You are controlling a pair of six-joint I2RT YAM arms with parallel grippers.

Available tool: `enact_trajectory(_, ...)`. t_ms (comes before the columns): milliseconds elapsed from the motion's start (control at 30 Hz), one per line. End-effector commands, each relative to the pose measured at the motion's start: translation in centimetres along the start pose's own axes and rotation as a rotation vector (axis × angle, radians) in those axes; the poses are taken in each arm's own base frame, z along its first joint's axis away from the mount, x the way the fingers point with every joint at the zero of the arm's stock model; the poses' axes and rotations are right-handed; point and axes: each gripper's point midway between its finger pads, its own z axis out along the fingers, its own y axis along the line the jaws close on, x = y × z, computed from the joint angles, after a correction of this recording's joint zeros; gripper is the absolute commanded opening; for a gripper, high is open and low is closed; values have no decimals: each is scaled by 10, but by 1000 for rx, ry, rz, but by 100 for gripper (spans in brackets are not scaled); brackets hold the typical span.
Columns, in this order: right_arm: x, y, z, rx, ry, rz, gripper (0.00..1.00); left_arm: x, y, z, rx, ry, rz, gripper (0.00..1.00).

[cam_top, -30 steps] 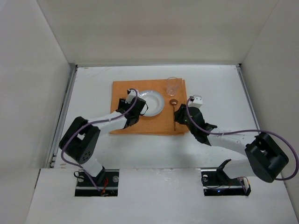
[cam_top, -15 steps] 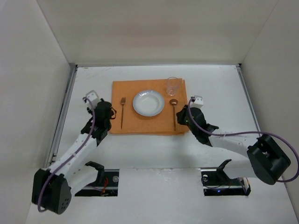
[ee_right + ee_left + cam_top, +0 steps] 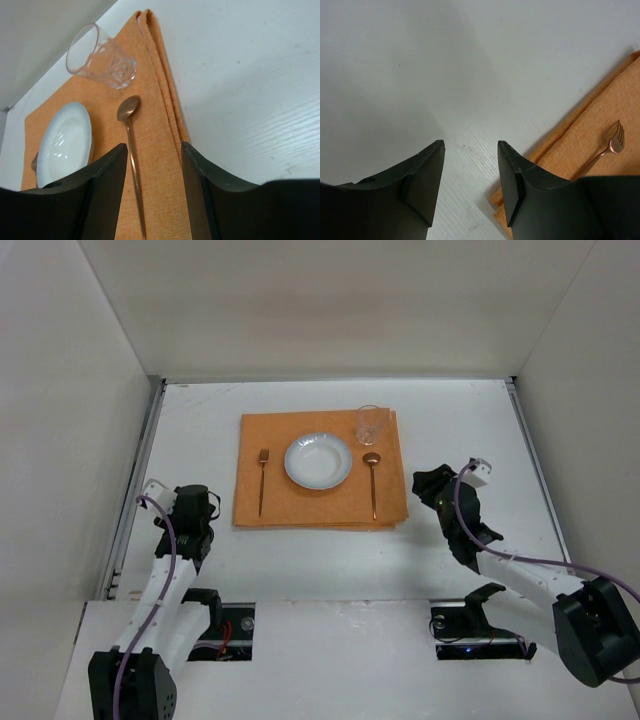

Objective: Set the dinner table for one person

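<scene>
Left gripper (image 3: 470, 152): fingers spread, nothing between, bare dinner table (image 3: 450, 420) below. Orange placemat (image 3: 300, 508) corner just right of fingertips. On placemat: fork (image 3: 262, 480), plate (image 3: 318, 460), spoon (image 3: 373, 480); glass (image 3: 370, 424) upright at far right corner. Right gripper (image 3: 152, 152): fingers spread, empty; spoon ahead-left of fingertips.

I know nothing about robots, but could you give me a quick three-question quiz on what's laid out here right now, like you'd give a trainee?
1. True or false: the fork lies on the orange placemat, left of the plate.
2. Where does the glass stand? A) on the plate B) at the placemat's far right corner, beyond the spoon C) on its side beside the fork
3. Fill in: the left gripper and right gripper both stand open, holding ____.
Key: 1 true; 2 B; 3 nothing.
</scene>
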Motion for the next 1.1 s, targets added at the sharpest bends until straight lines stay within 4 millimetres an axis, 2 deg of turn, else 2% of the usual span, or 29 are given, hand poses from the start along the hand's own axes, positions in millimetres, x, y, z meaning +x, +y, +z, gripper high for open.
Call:
enact_trajectory(0, -24, 4, 0, -12, -93, 77, 54, 0, -10, -2, 45, 2, -52, 45)
enact_trajectory(67, -23, 4, 1, -16, -86, 80, 54, -3, -17, -3, 63, -2, -47, 47)
enact_trajectory(333, -27, 7, -1, -24, -103, 77, 54, 12, -20, 6, 18, 54, 15, 54)
enact_trajectory(633, -26, 9, -1, -29, -100, 76, 54, 16, -38, 7, 52, 64, 28, 53)
enact_trajectory(800, -23, 14, -1, -48, -84, 74, 53, 20, -37, 8, 55, 68, 28, 52)
enact_trajectory(1067, -17, 18, 1, -53, -64, 63, 50, 15, -43, 8, 68, 54, 35, 52)
